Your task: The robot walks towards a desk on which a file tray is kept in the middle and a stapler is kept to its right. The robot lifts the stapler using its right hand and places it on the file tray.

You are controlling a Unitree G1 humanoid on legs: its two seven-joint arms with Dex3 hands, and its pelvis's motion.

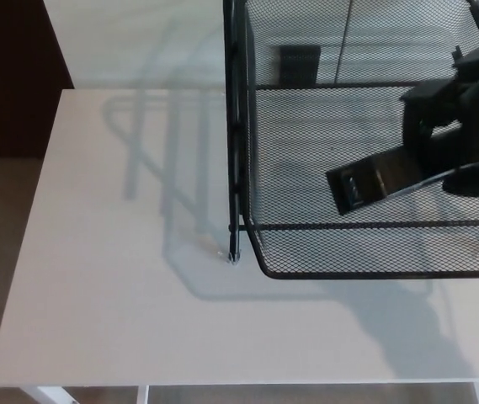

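Stapler [380,181]: black, tilted, over the mesh floor of the file tray [348,273]; whether it touches the mesh cannot be told. Right hand [456,114]: black, entering from the picture's right edge, fingers closed around the stapler's rear end, free end pointing down-left. File tray: black wire mesh, standing on the white desk [96,295].

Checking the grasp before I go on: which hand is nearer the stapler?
Right. The right hand grips the stapler by its rear end, over the file tray. The left hand is not in view.
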